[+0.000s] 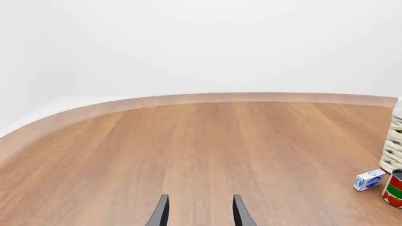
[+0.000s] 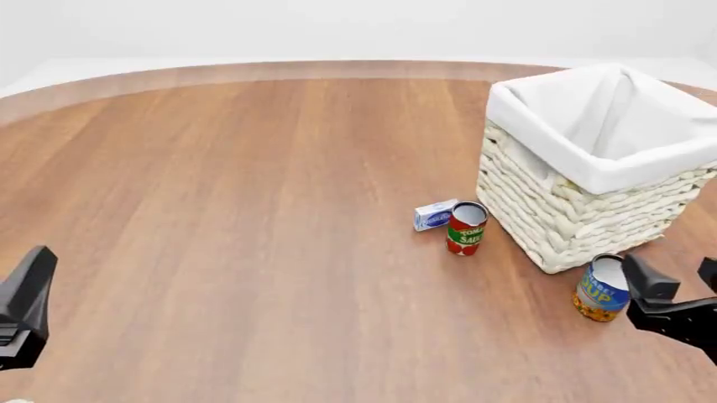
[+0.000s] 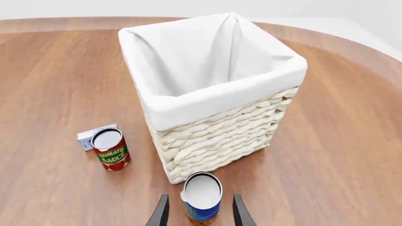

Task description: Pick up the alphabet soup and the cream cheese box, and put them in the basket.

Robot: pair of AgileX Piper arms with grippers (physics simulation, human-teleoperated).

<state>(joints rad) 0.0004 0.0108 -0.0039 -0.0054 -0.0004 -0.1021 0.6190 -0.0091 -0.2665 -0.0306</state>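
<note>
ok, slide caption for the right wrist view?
Open right pincer straddling the upright alphabet soup beside the basket, not yet closed.

The tabletop [image 2: 224, 210] carries two cans, one alphabet soup [image 2: 600, 290] and one tomato can [image 2: 466, 227], one cream cheese box [image 2: 435, 215] and one basket [image 2: 594, 168].

A broad wooden bench [image 2: 224, 210] with a curved far edge (paler along the rim) sits before plain white walls [image 2: 336, 25], evenly lit.
</note>
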